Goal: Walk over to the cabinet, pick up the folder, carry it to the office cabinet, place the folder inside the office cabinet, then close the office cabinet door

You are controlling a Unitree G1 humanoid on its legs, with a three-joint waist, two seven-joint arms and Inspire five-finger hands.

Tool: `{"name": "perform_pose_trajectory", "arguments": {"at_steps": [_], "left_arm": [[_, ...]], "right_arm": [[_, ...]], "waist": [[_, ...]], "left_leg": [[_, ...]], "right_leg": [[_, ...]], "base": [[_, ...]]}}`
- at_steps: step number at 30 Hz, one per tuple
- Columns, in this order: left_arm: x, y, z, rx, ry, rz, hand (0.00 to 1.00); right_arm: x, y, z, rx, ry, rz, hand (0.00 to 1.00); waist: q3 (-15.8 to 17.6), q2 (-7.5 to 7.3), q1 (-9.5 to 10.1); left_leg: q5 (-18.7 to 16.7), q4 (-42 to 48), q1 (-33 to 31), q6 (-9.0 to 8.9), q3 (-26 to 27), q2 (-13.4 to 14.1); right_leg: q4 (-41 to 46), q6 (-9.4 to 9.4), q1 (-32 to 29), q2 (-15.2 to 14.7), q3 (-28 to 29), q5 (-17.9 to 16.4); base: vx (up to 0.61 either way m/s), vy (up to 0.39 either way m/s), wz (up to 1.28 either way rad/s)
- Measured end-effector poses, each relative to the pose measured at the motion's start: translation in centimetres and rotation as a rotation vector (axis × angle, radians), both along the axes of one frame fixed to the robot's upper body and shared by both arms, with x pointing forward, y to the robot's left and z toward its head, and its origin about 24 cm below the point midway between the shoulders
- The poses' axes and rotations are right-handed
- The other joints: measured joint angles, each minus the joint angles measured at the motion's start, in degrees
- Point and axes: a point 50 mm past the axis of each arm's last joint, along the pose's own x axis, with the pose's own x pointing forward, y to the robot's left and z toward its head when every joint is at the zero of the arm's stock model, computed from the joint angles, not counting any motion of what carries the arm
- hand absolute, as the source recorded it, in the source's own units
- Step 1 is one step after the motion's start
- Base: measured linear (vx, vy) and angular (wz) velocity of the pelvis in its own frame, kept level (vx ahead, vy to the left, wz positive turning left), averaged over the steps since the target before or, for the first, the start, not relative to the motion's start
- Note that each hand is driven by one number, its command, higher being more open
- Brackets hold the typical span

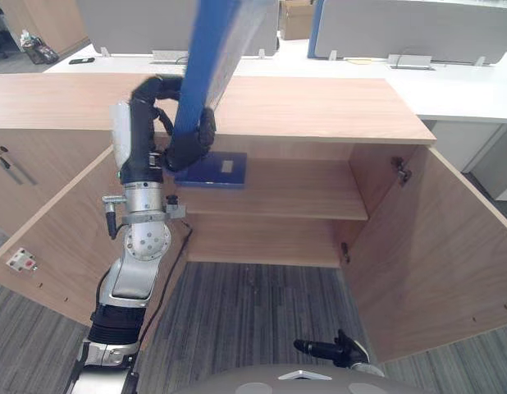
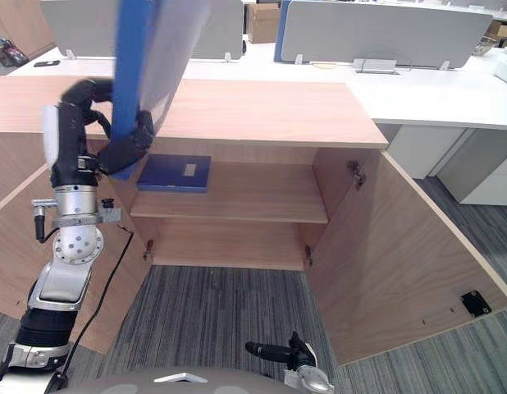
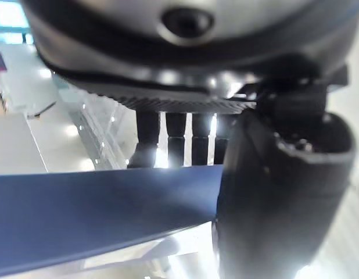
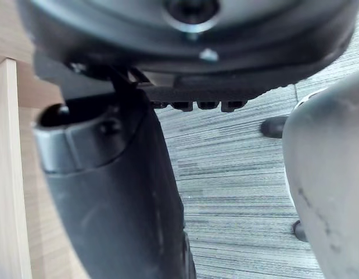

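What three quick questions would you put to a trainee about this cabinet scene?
1. True or false: both doors of the cabinet stand open.
2. Which side's hand grips the raised folder? A) left B) right
3. Fill in: the blue book lies flat on the ____.
Key: 1 true; 2 A, the left hand; 3 shelf.

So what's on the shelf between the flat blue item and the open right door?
Nothing: from the flat blue item to the right door the shelf is bare wood, in both eye views. The left hand grips the folder.
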Motion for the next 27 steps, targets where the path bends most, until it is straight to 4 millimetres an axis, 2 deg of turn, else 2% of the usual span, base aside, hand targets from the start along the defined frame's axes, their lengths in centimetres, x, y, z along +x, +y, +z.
{"name": "perform_pose_trajectory", "arguments": {"at_steps": [4, 6, 9, 13, 18, 19, 20, 22, 25, 27], "left_arm": [[-1.4, -1.4, 1.0, -0.31, -0.066, -0.382, 0.0], [-1.9, -3.3, 0.9, -0.482, -0.065, -0.637, 0.0], [-2.1, -5.2, 0.3, -0.594, -0.036, -0.834, 0.0], [-2.3, -6.0, -1.5, -0.725, 0.05, -0.963, 0.0], [-1.7, -6.2, -5.2, -0.843, 0.217, -0.97, 0.0], [-1.7, -5.9, -6.9, -0.863, 0.285, -0.931, 0.0], [-1.8, -5.8, -7.6, -0.873, 0.316, -0.914, 0.0], [-2.0, -5.4, -10.2, -0.91, 0.434, -0.859, 0.0], [-2.5, -4.8, -12.3, -0.917, 0.532, -0.805, 0.0], [-3.2, -4.3, -13.5, -0.917, 0.595, -0.773, 0.0]], "right_arm": [[0.1, 0.1, 0.0, -0.002, 0.001, 0.029, 1.0], [0.3, 0.2, 0.1, -0.005, -0.001, 0.064, 1.0], [0.7, 0.7, 0.4, -0.002, -0.026, 0.117, 1.0], [1.4, 1.0, 0.8, 0.005, -0.067, 0.134, 1.0], [2.2, 1.0, 1.5, 0.032, -0.133, 0.082, 1.0], [3.0, 0.9, 2.1, 0.063, -0.187, 0.008, 1.0], [3.4, 0.9, 2.5, 0.081, -0.213, -0.032, 1.0], [5.6, 0.3, 4.4, 0.145, -0.364, -0.199, 1.0], [8.1, -0.6, 7.3, 0.209, -0.57, -0.339, 1.0], [9.8, -1.7, 10.2, 0.247, -0.746, -0.418, 1.0]], "waist": [[0.0, -0.06, -0.05], [0.0, -0.06, 0.1], [-0.1, 0.04, -0.37], [-0.4, 0.48, -1.59], [-0.4, 0.49, -1.68], [-0.4, 0.49, -1.71], [-0.4, 0.49, -1.74], [-0.4, 0.48, -1.78], [-0.4, 0.4, -1.8], [-0.3, 0.35, -1.72]], "left_leg": [[0.0, 0.0, -0.2, 0.01, 0.0, 0.0], [0.0, -0.1, -0.3, 0.01, 0.0, 0.0], [0.0, -0.2, -0.5, 0.02, 0.1, 0.1], [0.0, -0.2, -0.7, 0.03, 0.5, 0.1], [0.1, -0.2, -1.4, 0.13, 0.7, 0.2], [0.1, -0.2, -1.6, 0.15, 0.8, 0.2], [0.1, -0.2, -1.6, 0.15, 0.9, 0.2], [0.1, 0.0, -1.5, 0.15, 1.0, 0.1], [0.1, 0.0, -1.4, 0.16, 1.2, 0.2], [0.1, 0.0, -1.3, 0.18, 1.4, 0.2]], "right_leg": [[0.0, 0.0, -0.2, 0.0, 0.0, 0.0], [0.1, 0.01, -0.3, 0.0, 0.0, 0.0], [0.2, 0.13, -0.6, 0.0, 0.2, -0.1], [0.2, 0.19, -1.1, 0.1, 0.6, -0.1], [0.1, 0.38, -1.8, 0.1, 0.8, 0.1], [0.1, 0.51, -2.0, 0.1, 0.9, 0.2], [0.1, 0.52, -2.0, 0.1, 1.0, 0.3], [0.1, 0.6, -2.0, 0.1, 1.1, 0.3], [0.2, 0.62, -2.0, 0.2, 1.3, 0.4], [0.4, 0.62, -2.0, 0.2, 1.4, 0.4]], "base": [[-0.02, -0.014, 0.0], [-0.04, -0.026, 0.01], [-0.05, -0.026, -0.02], [-0.03, -0.027, -0.06], [-0.02, -0.018, -0.02], [-0.02, -0.019, -0.06], [-0.02, -0.028, -0.04], [0.0, 0.0, 0.0], [-0.02, -0.019, -0.02], [-0.04, -0.03, -0.02]]}}
